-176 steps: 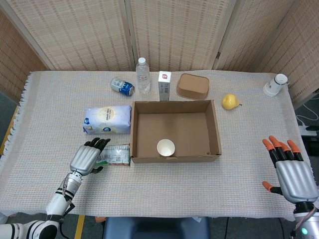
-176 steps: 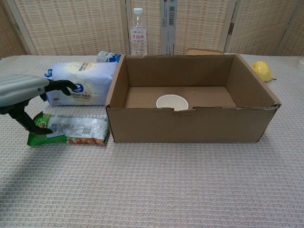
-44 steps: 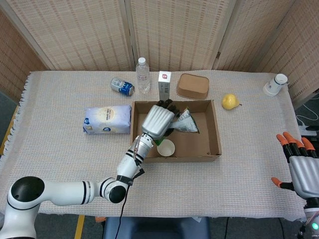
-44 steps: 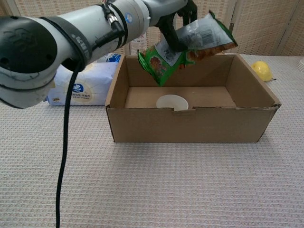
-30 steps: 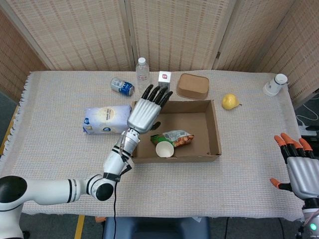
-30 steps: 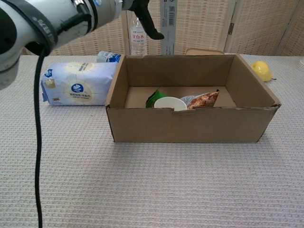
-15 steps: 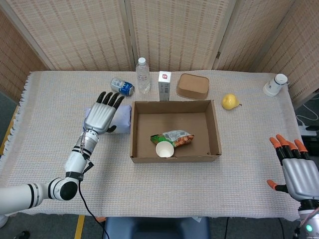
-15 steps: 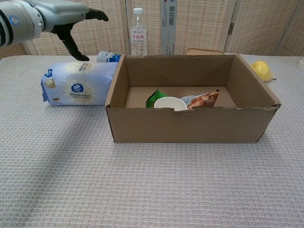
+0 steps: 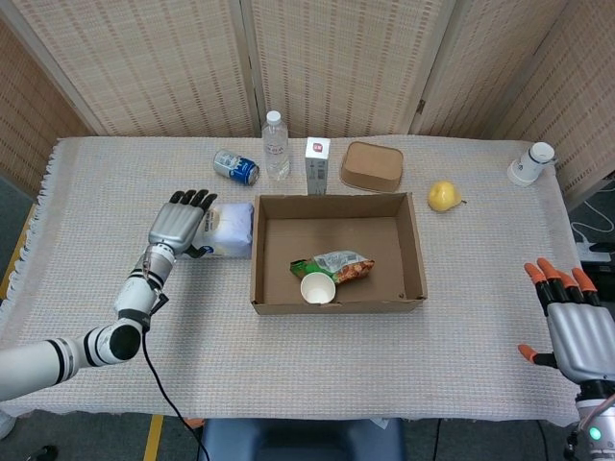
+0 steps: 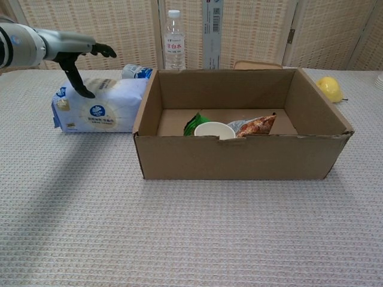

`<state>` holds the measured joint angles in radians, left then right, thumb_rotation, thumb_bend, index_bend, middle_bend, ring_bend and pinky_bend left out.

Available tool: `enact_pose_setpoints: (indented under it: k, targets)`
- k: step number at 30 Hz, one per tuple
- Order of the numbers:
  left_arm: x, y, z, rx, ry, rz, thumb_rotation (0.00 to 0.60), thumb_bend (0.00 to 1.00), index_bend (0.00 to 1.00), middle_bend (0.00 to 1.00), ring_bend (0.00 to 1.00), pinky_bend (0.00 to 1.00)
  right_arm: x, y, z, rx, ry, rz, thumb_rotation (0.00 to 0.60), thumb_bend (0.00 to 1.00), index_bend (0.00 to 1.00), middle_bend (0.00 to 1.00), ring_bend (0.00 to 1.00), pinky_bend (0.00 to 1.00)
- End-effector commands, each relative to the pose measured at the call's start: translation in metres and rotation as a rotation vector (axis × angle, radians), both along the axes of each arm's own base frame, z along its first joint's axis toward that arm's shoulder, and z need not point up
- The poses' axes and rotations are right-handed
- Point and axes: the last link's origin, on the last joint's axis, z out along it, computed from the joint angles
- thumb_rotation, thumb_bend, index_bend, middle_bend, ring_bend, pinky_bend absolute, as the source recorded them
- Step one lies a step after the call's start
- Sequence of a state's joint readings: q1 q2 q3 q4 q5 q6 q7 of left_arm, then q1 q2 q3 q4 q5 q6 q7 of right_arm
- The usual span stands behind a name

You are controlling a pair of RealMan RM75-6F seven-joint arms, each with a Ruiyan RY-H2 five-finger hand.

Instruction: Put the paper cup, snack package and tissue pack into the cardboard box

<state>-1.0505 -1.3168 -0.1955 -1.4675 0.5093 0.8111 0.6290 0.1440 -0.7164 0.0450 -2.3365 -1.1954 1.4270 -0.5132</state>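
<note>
Lowering left hand (image 9: 177,226) onto tissue pack (image 10: 102,106), seemingly touching

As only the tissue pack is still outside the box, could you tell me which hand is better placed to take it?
The left hand: it is open right over the tissue pack, left of the cardboard box. The right hand is far across the table.

Chinese characters, seemingly "纯白水", are printed in red on the label of the water bottle (image 10: 173,37), though they are small and not sharply resolved. A barcode with illegible digits is seen on the upright carton (image 10: 212,33). A round blue logo is borne by the tissue pack (image 10: 100,106); its wording cannot be read.
</note>
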Motion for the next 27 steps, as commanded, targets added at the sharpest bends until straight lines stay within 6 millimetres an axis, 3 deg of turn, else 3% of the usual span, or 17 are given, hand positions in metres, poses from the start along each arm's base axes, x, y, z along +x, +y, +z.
enact_pose_setpoints:
  k: [1,22,25,27]
  targets:
    - [-0.002,0.003,-0.008,-0.018,-0.006,0.024,0.6,0.2,0.0,0.0,0.0,0.09,-0.001,-0.001,0.0,-0.001,0.001,-0.004,0.6,0.05,0.0,0.0,0.0,0.0]
    - [-0.02,0.03,-0.042,-0.063,0.03,0.141,0.6,0.2,0.0,0.0,0.0,0.1,-0.005,-0.004,-0.003,0.007,0.009,-0.014,0.6,0.05,0.0,0.0,0.0,0.0]
    - [-0.027,0.032,-0.042,-0.057,0.044,0.156,0.6,0.21,0.0,0.0,0.0,0.13,-0.006,-0.005,-0.004,0.011,0.011,-0.015,0.6,0.05,0.0,0.0,0.0,0.0]
    - [-0.029,0.033,-0.041,-0.043,0.046,0.157,0.6,0.23,0.0,0.03,0.04,0.21,-0.006,-0.005,-0.005,0.014,0.012,-0.015,0.6,0.05,0.0,0.0,0.0,0.0]
